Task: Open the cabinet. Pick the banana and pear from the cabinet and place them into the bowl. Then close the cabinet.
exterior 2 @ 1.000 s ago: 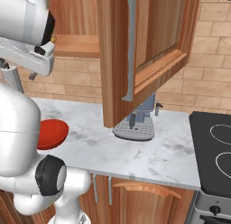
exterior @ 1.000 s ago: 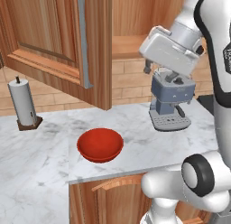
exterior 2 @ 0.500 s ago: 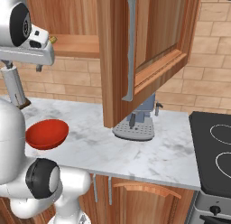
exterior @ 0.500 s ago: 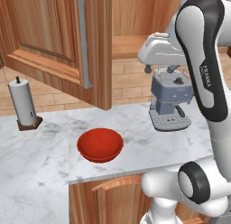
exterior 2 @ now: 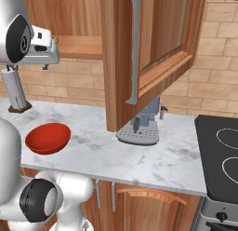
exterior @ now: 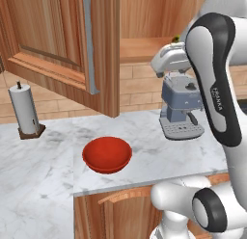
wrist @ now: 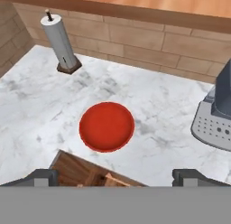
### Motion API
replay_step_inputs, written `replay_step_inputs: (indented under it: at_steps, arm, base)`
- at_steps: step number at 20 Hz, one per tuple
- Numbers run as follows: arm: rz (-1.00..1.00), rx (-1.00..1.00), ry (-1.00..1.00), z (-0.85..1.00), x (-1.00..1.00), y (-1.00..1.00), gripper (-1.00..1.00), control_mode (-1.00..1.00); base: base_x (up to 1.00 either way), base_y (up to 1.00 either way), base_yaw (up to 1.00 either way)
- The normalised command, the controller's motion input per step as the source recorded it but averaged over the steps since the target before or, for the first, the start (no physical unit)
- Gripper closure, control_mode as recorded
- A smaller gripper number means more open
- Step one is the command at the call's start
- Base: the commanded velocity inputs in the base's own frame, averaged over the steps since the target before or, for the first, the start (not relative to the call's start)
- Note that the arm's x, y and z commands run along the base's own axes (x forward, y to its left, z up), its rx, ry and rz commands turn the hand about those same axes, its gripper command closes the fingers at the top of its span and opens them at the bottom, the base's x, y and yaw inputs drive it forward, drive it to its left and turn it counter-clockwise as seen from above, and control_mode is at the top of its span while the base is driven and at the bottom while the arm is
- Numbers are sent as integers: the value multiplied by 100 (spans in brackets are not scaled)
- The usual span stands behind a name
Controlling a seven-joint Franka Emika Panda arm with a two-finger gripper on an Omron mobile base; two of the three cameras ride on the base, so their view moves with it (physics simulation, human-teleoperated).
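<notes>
Left base view: "FRANKA" is read on the arm. Jaws are spread wide, empty. Bowl is seen ahead of them on the counter. Since earlier, the hand has been raised toward the open cabinet.

Glossy red bowl; veined marble counter; wood cabinet.

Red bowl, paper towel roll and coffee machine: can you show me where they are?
red bowl (wrist: pixel 107 126), hand view, middle of its inside.
paper towel roll (exterior: pixel 23 109), left base view, middle of the white roll.
coffee machine (exterior: pixel 180 103), left base view, its blue-grey front.
</notes>
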Motion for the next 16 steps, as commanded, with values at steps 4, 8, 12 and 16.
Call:
replay_step_inputs:
  at_steps: [4, 8, 12, 16]
  arm:
    - [1, 2, -14, 0, 10, -1, -100, -100]
    - [2, 0, -1, 0, 0, -14, -100, -100]
    - [3, 0, -1, 0, 19, -4, -100, -100]
    - [0, 0, -14, 0, 34, 0, -100, -100]
  base:
    - [0, 0, 0]
    - [0, 0, 0]
    - [0, 0, 0]
    - [0, 0, 0]
